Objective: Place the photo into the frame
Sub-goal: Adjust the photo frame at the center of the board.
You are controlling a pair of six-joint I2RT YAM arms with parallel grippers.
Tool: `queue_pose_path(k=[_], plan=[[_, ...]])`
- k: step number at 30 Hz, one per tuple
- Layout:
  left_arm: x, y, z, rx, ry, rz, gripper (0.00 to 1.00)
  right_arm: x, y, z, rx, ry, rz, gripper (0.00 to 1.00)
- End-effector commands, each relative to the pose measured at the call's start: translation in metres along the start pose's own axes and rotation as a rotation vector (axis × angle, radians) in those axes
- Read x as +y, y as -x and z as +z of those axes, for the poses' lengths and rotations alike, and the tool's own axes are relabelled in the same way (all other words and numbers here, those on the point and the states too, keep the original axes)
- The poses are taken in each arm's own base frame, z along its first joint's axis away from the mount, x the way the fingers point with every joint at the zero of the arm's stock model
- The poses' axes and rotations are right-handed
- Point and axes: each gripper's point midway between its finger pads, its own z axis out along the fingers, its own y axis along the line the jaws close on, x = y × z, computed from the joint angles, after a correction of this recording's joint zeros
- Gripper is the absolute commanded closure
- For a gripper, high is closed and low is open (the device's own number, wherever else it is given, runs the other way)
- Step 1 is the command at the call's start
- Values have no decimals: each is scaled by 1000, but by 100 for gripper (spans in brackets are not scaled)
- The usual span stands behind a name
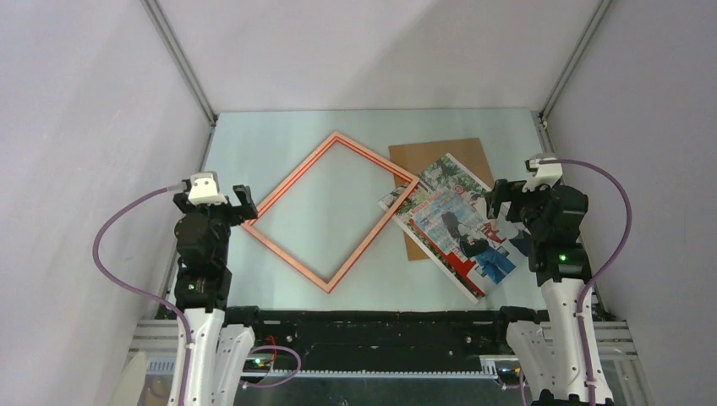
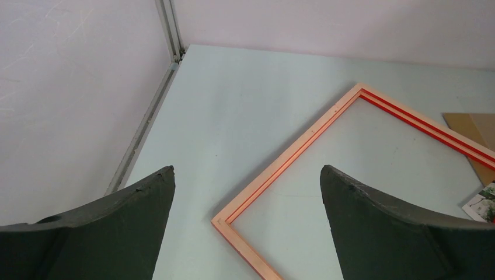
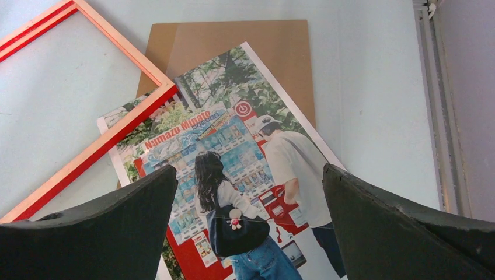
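Observation:
The frame (image 1: 292,178) lies pale orange-pink back up on the table, turned like a diamond. Its right corner rests on the photo (image 1: 446,222), which lies picture side up at the right, partly on the brown backing board. My left gripper (image 1: 239,203) is open and empty above the frame's left corner (image 2: 219,221). My right gripper (image 1: 500,198) is open and empty above the photo (image 3: 245,157). The frame's right corner also shows in the right wrist view (image 3: 166,87).
A brown backing board (image 1: 440,156) lies under the photo's far part, also in the right wrist view (image 3: 233,41). Aluminium rails (image 1: 207,139) run along the table's left and right edges below the grey walls. A black base bar (image 1: 372,326) lines the near edge.

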Motion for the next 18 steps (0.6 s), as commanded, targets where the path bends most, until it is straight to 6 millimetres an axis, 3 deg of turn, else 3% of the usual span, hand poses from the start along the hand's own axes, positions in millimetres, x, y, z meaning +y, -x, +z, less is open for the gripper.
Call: queue_pose_path(k=[1,18], plan=[[-2,4,1,-19,-11,3,2,-1,6,0,-26,-4,-30,0],[-2,15,-9,-35,-25,38,2,8,8,-8,-39,42,-65,0]])
